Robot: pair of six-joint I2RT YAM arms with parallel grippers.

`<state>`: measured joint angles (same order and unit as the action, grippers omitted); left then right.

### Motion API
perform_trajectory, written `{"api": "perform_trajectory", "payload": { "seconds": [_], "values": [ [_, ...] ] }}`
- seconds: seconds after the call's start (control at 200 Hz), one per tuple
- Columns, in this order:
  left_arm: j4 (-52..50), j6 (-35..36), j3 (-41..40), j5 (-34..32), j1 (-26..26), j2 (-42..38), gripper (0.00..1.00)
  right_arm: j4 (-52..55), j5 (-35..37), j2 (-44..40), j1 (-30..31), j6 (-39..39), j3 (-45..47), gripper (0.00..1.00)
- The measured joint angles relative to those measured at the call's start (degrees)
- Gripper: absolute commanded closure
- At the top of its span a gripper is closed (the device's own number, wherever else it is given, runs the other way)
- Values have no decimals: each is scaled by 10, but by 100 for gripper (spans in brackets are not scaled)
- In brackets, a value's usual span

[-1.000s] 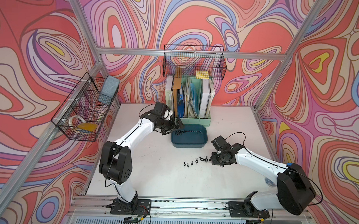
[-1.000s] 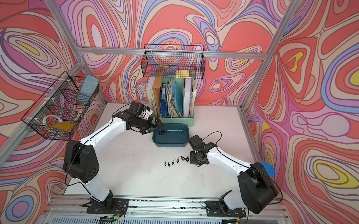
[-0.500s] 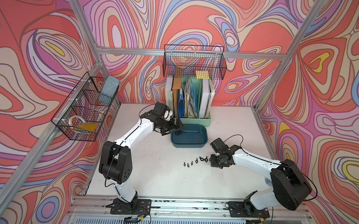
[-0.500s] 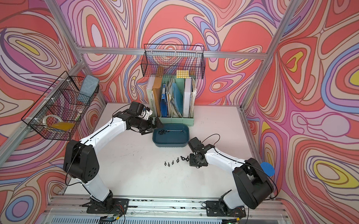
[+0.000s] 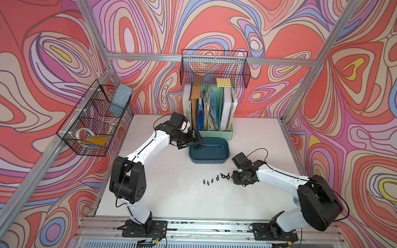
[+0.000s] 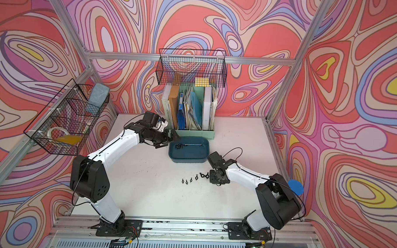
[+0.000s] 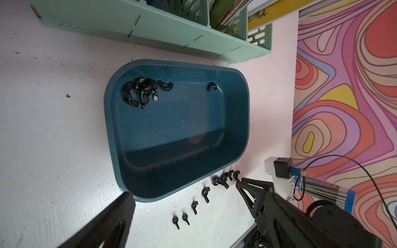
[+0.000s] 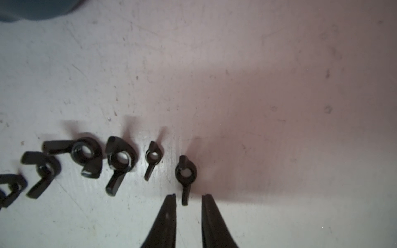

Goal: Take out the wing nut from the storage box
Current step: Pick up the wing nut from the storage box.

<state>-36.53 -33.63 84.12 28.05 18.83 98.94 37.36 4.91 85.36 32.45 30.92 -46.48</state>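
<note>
Partway done tbh: wing nuts were lined up on the bench near the storage box, a clump was left inside. Right claw was narrowly parted around the rightmost nut, left claw spread wide

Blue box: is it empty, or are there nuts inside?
Not empty. The storage box holds a clump of black wing nuts in one corner and a lone wing nut along the same wall.

Swirling red, pink and lilac patterned walls enclose a scuffed white desk inside a silver aluminium frame; black wire baskets hang there, perhaps by white ties.
</note>
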Motion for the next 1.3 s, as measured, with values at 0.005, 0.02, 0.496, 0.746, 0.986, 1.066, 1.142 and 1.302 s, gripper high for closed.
{"api": "perform_trajectory", "payload": {
  "seconds": [0.005, 0.02, 0.496, 0.746, 0.986, 1.066, 1.142, 1.302],
  "values": [
    [-2, 0, 0, -2, 0, 0, 1, 1, 1, 0, 0, 0, -1, 71],
    [-3, 1, 1, -3, 0, 0, 1, 5, 2, -2, 0, 0, -4, 70],
    [-47, 6, 7, -100, -1, 0, 1, 30, 30, 0, 0, -34, -198, 34],
    [-47, 7, -2, -103, -9, -11, 7, -6, 8, 71, 0, -47, -258, 11],
    [-47, 9, -2, -98, -11, -12, 33, -38, -13, 116, 0, -53, -294, 2],
    [-49, 11, -1, -101, -10, -9, 43, -48, -15, 122, 0, -54, -300, 2],
    [-61, 16, 11, -112, -4, 5, 49, -54, -15, 123, 0, -56, -303, 2],
    [-84, 22, 55, -136, 21, 54, 60, -67, -15, 123, 0, -58, -304, 2]
  ]
}}
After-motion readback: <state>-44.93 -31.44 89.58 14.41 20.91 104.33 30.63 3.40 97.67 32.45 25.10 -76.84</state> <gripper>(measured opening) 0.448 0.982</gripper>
